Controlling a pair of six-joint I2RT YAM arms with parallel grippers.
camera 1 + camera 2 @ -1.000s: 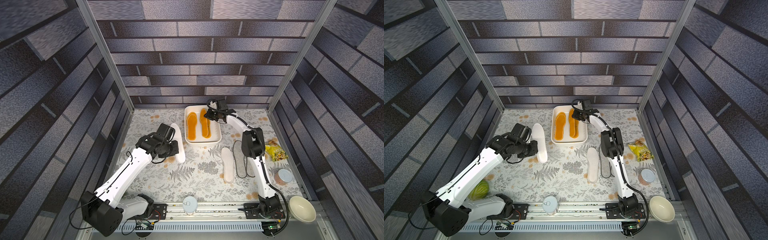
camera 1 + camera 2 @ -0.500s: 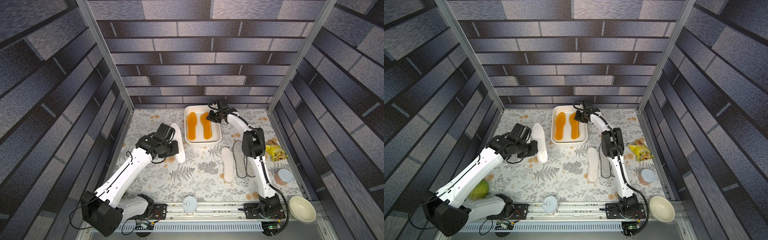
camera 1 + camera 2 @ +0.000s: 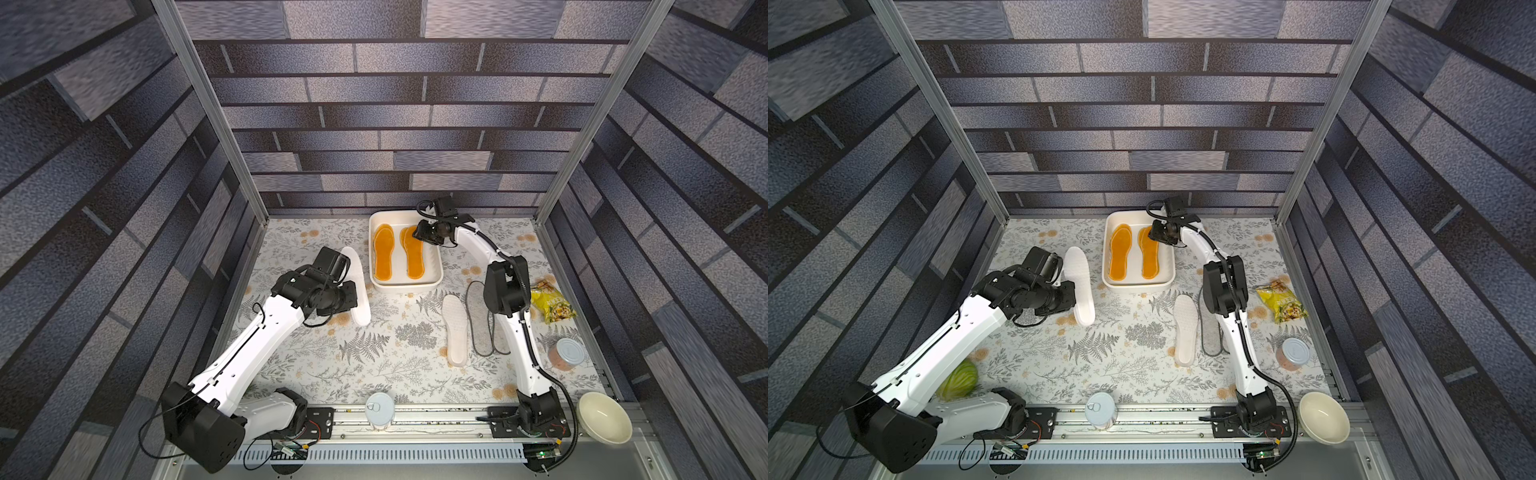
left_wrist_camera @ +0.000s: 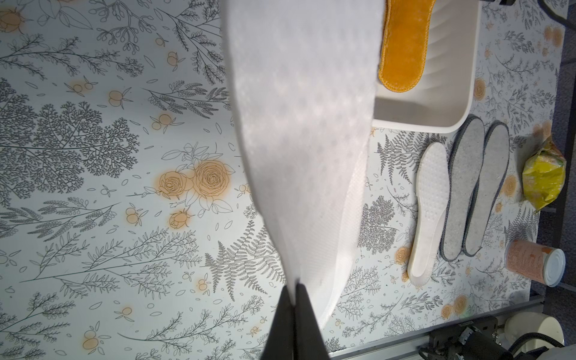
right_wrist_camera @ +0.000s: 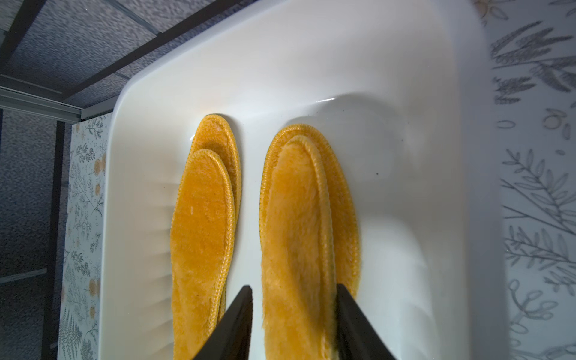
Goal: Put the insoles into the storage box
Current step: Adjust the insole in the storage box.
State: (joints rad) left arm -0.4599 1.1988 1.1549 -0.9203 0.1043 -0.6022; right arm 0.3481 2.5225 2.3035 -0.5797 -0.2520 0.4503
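Observation:
The storage box point(image 3: 405, 286), a white tub, stands at the back of the table. In it lie orange insoles in two overlapping pairs point(image 5: 202, 218) point(image 5: 296, 218). My right gripper point(image 5: 294, 290) hangs over the box's far end, open, its jaws standing either side of the top orange insole. My left gripper point(image 4: 294, 285) is shut on the heel edge of a white foam insole point(image 4: 299, 124), held above the table left of the box. Another white insole point(image 3: 454, 328) and two grey felt insoles point(image 4: 464, 193) lie side by side on the table near the right arm.
A yellow snack bag point(image 3: 552, 305) and a can point(image 3: 567, 353) sit at the right edge. Another can point(image 3: 379, 409) stands on the front rail, and a cream bowl point(image 3: 604, 417) at the front right. A green cabbage point(image 3: 959, 378) lies under the left arm.
My right gripper has opened over the box and the orange insole now rests on the stack. The left arm and its white insole have not moved.

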